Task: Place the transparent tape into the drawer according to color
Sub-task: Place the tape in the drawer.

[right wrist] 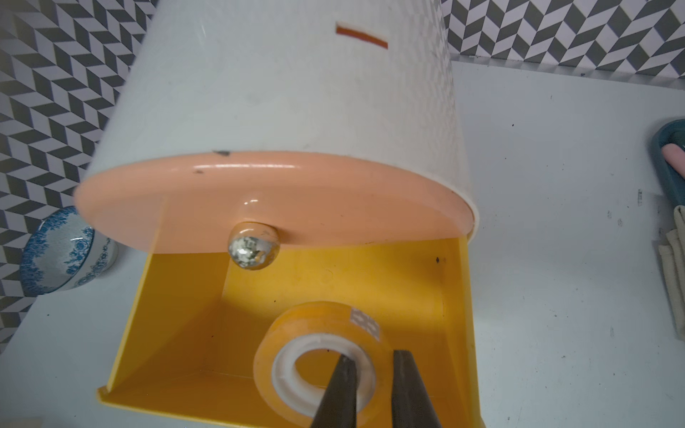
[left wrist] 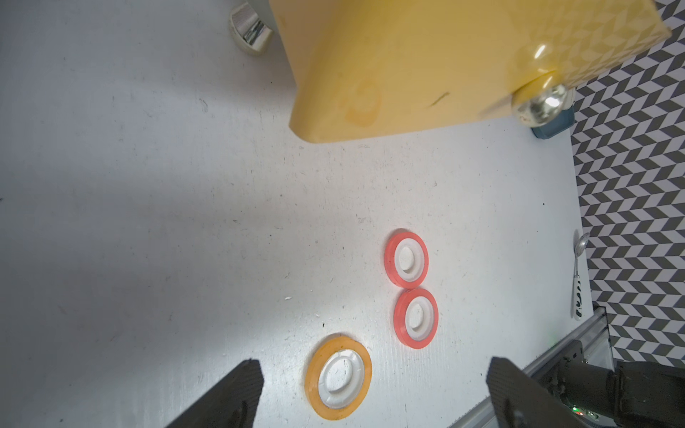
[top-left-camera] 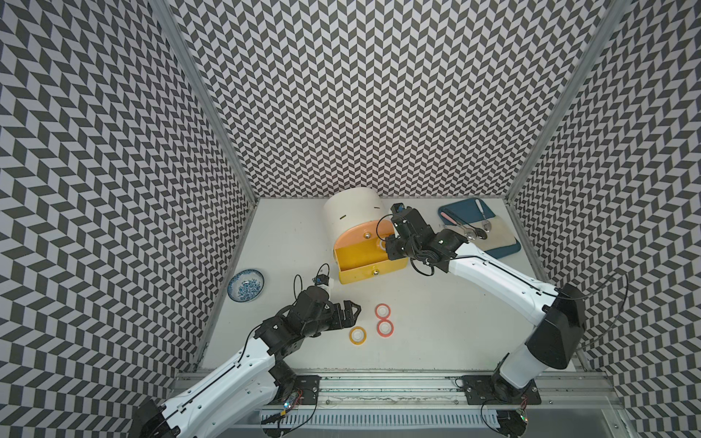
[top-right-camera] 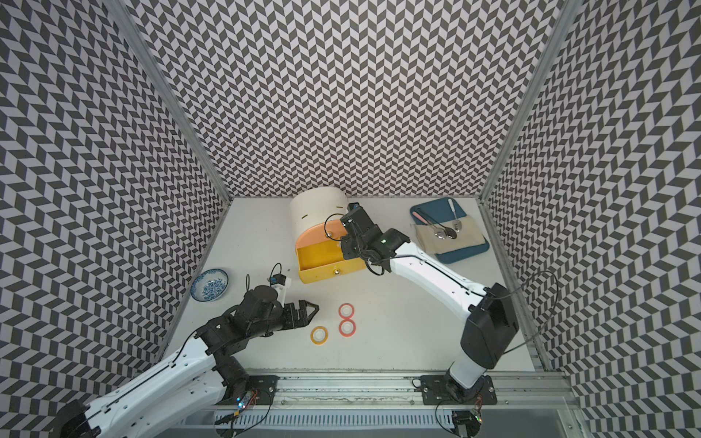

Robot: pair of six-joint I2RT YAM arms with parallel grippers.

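The cream cabinet (top-left-camera: 351, 212) has its peach drawer (right wrist: 333, 200) shut and its yellow drawer (top-left-camera: 356, 261) pulled out. My right gripper (right wrist: 372, 361) is shut on a yellow-orange tape roll (right wrist: 289, 329), one finger inside the white core and one outside, and holds it over the open yellow drawer (right wrist: 178, 315). On the table lie another yellow-orange roll (top-left-camera: 357, 335) and two red-pink rolls (top-left-camera: 383, 311) (top-left-camera: 385, 327). My left gripper (left wrist: 374, 365) is open well above the table, with the flat yellow-orange roll (left wrist: 338, 377) lying below its fingers and untouched. No purple roll shows.
A blue-patterned bowl (top-left-camera: 245, 285) stands at the left edge of the table. A blue tray (top-left-camera: 504, 250) with a cloth and spoons lies at the back right. A metal rail (top-left-camera: 379, 383) runs along the front edge.
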